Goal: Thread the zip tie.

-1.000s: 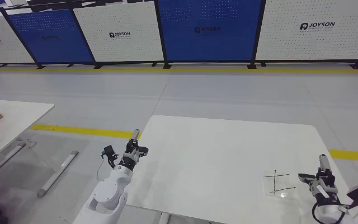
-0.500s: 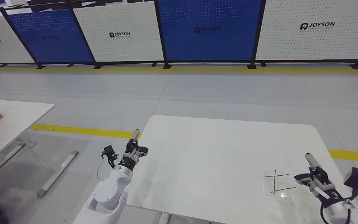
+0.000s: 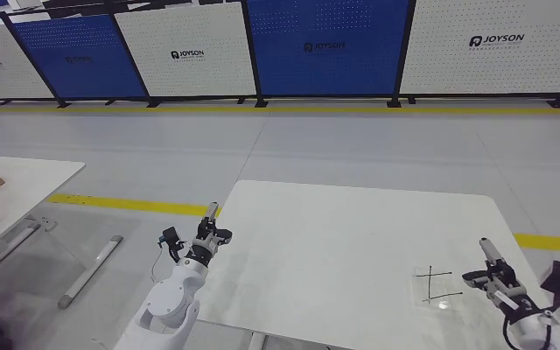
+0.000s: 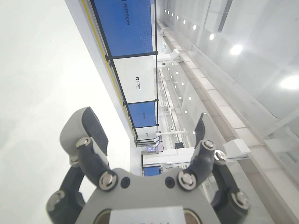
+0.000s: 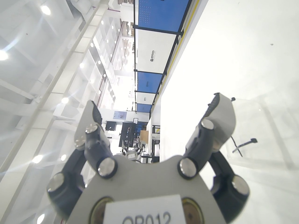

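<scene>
Zip ties [image 3: 435, 287] lie crossed in the clear tray [image 3: 420, 303] near the table's [image 3: 332, 245] right edge. Right gripper [image 3: 479, 262] hovers just beside the tray, spread wide, holding nothing. Left gripper [image 3: 216, 223] sits at the table's left edge, also spread and holding nothing.

Black zip ties [image 3: 435, 287] lie crossed in a clear tray [image 3: 417, 296] near the white desk's [image 3: 350, 236] right edge, the right gripper [image 3: 479, 262] just beside them, the left gripper [image 3: 217, 222] at the opposite edge.
</scene>
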Available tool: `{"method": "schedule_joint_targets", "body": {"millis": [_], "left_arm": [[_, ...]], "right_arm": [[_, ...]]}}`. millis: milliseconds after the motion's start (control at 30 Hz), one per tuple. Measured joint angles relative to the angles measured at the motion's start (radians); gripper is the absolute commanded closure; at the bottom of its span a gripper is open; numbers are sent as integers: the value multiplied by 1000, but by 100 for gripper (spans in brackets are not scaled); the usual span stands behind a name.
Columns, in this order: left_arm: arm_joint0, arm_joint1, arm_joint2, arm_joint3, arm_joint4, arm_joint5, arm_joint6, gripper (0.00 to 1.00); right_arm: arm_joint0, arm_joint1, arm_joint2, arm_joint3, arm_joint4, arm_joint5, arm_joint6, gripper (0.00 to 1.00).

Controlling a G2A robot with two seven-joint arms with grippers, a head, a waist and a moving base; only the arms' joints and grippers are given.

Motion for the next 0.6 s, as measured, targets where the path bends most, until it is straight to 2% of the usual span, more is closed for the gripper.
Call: {"method": "schedule_joint_targets", "body": {"millis": [167, 300, 467, 600], "left_arm": [[0, 0, 0, 0, 0, 0, 0, 0], [0, 0, 0, 0, 0, 0, 0, 0], [0, 0, 0, 0, 0, 0, 0, 0], [0, 0, 0, 0, 0, 0, 0, 0]], "right_arm": [[50, 24, 83, 47, 22, 13, 259, 0], [104, 44, 117, 94, -5, 41, 433, 0], [226, 69, 79, 209, -108, 54, 605, 0], [323, 82, 25, 284, -196, 65, 682, 0]]}}
